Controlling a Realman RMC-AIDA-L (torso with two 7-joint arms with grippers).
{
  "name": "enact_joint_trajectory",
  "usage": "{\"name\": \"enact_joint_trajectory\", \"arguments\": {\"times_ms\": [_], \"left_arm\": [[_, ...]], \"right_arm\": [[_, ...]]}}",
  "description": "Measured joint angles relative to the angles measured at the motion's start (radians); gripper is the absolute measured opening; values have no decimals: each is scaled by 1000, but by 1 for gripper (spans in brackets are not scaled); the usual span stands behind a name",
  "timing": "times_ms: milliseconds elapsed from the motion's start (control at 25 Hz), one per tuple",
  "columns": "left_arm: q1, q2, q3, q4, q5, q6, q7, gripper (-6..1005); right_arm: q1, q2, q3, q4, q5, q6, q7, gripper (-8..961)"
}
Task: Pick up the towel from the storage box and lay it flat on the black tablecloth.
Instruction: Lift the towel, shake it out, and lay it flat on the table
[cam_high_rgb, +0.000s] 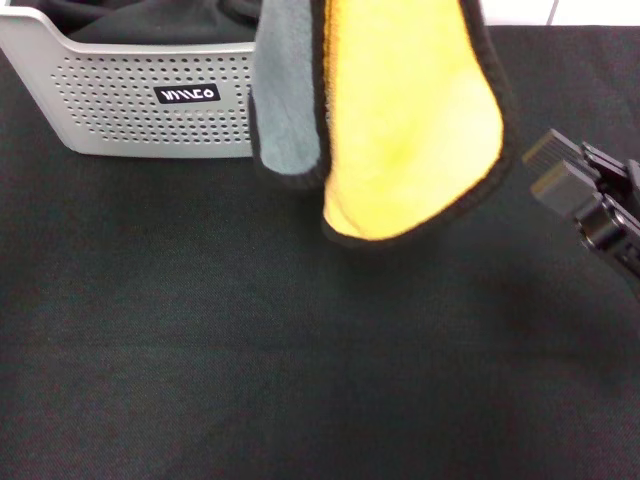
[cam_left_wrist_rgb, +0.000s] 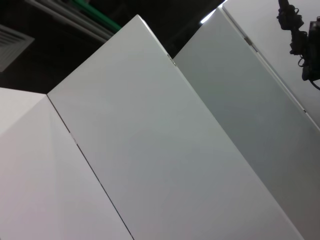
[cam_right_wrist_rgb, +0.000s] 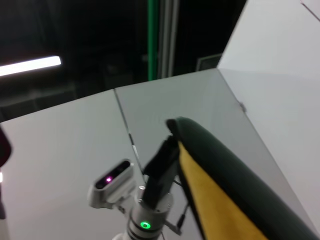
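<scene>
**Towel** (cam_high_rgb: 400, 120): off the table, hanging in the air over the far middle of the black tablecloth (cam_high_rgb: 250, 350). Its upper part runs out of the top of the head view. The yellow-orange face is towards the camera, a grey fold lies along its left side, and black trim runs round the rounded lower edge. The grey fold hangs in front of the storage box's right end.

**Storage box** (cam_high_rgb: 130, 110): light grey, perforated, with a black logo label (cam_high_rgb: 187, 94). It stands at the far left corner of the tablecloth. A dark cloth (cam_high_rgb: 150, 20) lies inside.

**Left gripper** (cam_right_wrist_rgb: 172, 137): above the head view's frame and seen only from the right wrist view. Its jaws are clamped on the towel's black-trimmed edge, and the yellow face hangs away from them. A green light shows on its wrist.

**Right gripper** (cam_high_rgb: 550, 165): near the right edge of the tablecloth, raised just beside the towel but apart from it. Its two black fingers are parted and hold nothing.

**Left wrist view**: shows mostly white panels.
</scene>
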Motion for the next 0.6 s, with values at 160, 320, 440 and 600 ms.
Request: {"name": "enact_joint_trajectory", "arguments": {"times_ms": [160, 320, 440, 600], "left_arm": [[-11, 0, 3, -3, 0, -3, 6, 14], [-21, 0, 5, -6, 1, -14, 6, 14], [-25, 0, 9, -7, 1, -14, 7, 14], [-29, 0, 18, -8, 1, -15, 10, 13]], "right_arm": [[3, 0, 23, 10, 1, 29, 57, 310], [-4, 0, 39, 24, 0, 43, 111, 316], [21, -7, 35, 45, -25, 49, 190, 321], [69, -23, 32, 52, -104, 42, 251, 327]]}}
